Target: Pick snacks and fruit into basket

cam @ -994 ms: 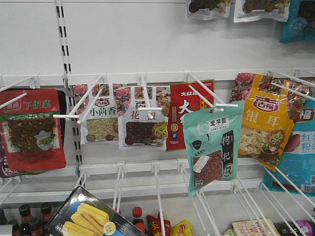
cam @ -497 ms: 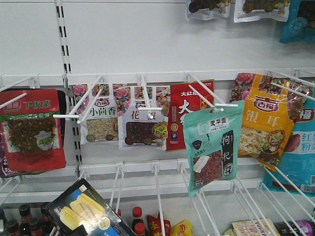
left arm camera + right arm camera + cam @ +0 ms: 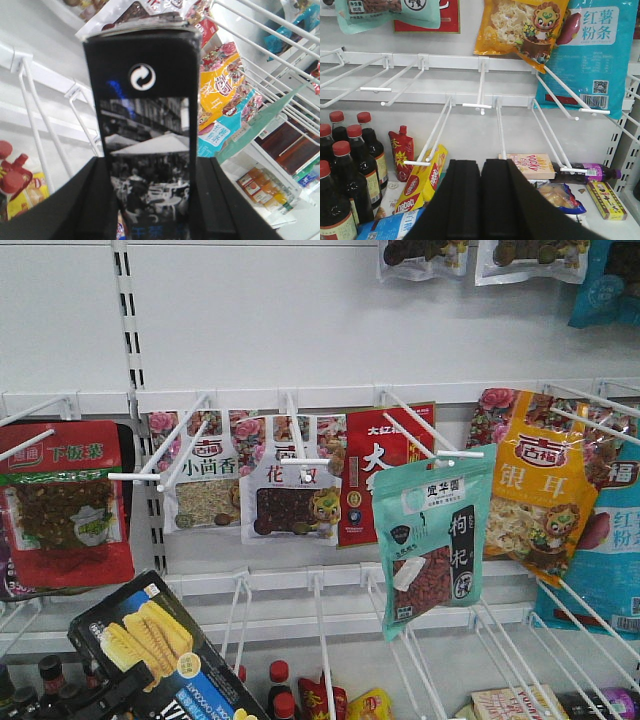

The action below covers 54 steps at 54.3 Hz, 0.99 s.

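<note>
My left claw (image 3: 152,162) is hiding the box's (image 3: 145,115) lower sides, and the front view's bottom edge is cutting off its corner.

Teal goji pouch (image 3: 432,540) hangs; black wafer box (image 3: 150,638) tilts low-left.

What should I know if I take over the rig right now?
Left gripper: shut on the black cardboard box printed with yellow wafer rolls, held low on the left of the front view.
Right gripper: shut, empty.
Teal goji-berry pouch: hangs on its white peg, untouched.
Light blue basket: in no view.
Done: box picked.
Left: put the box into the basket, then fetch the pouch.
</note>
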{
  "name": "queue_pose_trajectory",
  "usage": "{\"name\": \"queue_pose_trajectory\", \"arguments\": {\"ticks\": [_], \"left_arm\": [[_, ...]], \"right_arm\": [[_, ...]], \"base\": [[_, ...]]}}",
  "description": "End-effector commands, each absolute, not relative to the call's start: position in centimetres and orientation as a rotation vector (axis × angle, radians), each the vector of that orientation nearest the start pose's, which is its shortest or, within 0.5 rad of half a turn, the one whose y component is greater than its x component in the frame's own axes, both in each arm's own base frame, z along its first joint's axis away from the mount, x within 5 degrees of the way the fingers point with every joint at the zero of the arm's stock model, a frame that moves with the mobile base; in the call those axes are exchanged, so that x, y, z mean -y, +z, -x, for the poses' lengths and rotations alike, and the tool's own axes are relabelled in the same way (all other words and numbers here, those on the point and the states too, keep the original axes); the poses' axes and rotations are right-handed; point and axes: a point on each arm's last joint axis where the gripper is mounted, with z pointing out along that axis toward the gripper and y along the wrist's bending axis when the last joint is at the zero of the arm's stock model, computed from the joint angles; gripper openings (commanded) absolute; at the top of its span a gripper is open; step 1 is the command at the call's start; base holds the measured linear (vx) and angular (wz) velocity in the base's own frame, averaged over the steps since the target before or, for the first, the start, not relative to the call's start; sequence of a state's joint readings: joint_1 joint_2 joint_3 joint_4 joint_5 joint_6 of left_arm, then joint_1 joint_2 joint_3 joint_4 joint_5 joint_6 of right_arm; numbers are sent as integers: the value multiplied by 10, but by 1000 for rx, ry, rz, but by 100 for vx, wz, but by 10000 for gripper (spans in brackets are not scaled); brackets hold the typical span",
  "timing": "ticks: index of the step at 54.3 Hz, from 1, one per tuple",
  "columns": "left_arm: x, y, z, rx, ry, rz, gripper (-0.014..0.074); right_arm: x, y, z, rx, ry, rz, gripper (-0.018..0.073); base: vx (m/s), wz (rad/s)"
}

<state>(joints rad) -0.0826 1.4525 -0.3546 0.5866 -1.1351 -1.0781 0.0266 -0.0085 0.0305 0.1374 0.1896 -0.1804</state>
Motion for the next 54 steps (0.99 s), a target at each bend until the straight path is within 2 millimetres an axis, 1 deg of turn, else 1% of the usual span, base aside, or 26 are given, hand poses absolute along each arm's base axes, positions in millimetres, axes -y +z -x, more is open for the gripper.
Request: {"name": "queue_pose_trajectory", "arguments": {"ticks": [1,11,21,28,35,47,54], "left_arm": [[64,246,-225,-1384,-1130,44,2],[63,257,-217,-1407,-1060,22,2],[64,266,-205,-1448,-968,-69,2],[62,276,-194,-1453,-906,-106,2],[60,281,-185,-1483,-829,-143,2],[56,284,-170,-1553,-662,-229,2],[55,288,-162,-1547,-608,-261,2]], "right_arm": [[-3,192,-56,-1602,-5,67,-10],[-3,192,-56,-1602,-5,67,-10],[-3,192,-56,-1602,-5,67,-10],[-3,192,-56,-1602,-5,67,-10],[-3,192,-56,-1602,-5,67,-10],[-3,192,-56,-1602,-5,67,-10],[-3,192,-56,-1602,-5,67,-10]], "base": [[0,0],[0,0],[0,0],[0,0],[0,0],[0,0],[0,0]]}}
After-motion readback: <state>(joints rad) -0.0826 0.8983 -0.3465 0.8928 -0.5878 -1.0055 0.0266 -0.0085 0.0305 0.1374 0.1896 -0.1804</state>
